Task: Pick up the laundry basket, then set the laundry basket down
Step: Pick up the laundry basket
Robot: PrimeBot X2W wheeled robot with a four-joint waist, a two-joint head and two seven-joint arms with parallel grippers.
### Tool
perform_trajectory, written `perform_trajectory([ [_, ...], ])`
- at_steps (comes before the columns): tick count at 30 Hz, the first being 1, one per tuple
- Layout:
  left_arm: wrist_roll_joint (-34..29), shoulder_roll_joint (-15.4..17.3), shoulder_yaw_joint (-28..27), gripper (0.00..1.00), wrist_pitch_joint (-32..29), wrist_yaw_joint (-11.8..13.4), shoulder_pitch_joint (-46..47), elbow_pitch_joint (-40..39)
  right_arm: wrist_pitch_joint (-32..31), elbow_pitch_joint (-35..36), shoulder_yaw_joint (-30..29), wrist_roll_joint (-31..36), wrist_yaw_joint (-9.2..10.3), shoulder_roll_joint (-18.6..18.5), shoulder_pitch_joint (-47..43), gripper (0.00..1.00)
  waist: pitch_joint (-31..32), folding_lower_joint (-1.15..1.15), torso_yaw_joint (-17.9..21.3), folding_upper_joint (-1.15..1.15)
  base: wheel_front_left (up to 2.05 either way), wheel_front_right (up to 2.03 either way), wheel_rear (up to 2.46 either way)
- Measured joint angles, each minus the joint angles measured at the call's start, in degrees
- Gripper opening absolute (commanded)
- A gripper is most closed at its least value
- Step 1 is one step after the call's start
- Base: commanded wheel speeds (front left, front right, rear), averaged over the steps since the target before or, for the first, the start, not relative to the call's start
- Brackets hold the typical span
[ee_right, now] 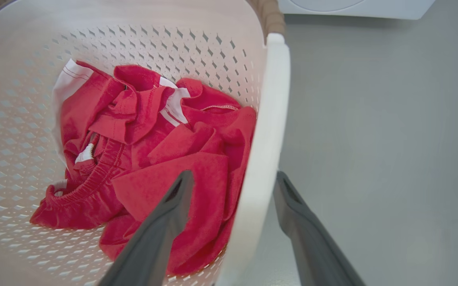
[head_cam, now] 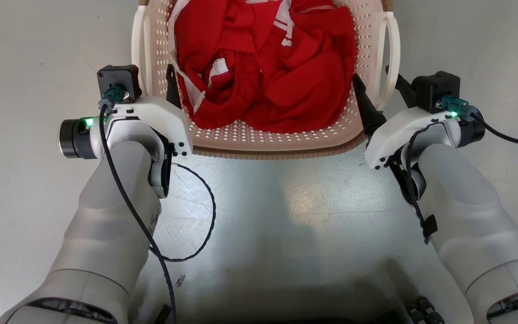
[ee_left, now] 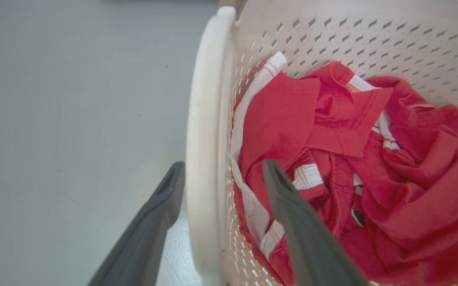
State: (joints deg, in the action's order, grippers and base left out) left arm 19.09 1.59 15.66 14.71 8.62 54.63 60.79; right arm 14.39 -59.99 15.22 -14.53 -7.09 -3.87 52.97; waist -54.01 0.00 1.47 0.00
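My left gripper (ee_left: 223, 163) stands wide, its two dark fingers either side of the white loop handle (ee_left: 205, 139) on that side: one finger outside over the floor (head_cam: 259, 202), the other inside, above the red clothes (head_cam: 263, 67). No pinch on the handle. My right gripper (ee_right: 233, 174) mirrors it, spread wide across the opposite handle (ee_right: 270, 119), one finger in, one out. I cannot tell whether any finger touches the plastic. The laundry basket (head_cam: 263, 141) sits on the grey floor straight ahead, between my two forearms, brown rim toward me, with the crumpled red-and-white clothes heaped inside. Beyond it, in the right wrist view, is a white appliance's base (ee_right: 352, 6).
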Motion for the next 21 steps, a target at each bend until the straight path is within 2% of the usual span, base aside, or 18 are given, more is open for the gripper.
perform_trajectory([
  [21, 2.07, -0.01, 2.24, 1.00, 0.00, 0.46, 1.19, 0.48, 0.00, -1.90, 2.71, -3.20, 0.00, -0.04, 1.34, 1.00, -1.44, 0.00, -0.75, 0.00, 0.00, 0.00, 0.00],
])
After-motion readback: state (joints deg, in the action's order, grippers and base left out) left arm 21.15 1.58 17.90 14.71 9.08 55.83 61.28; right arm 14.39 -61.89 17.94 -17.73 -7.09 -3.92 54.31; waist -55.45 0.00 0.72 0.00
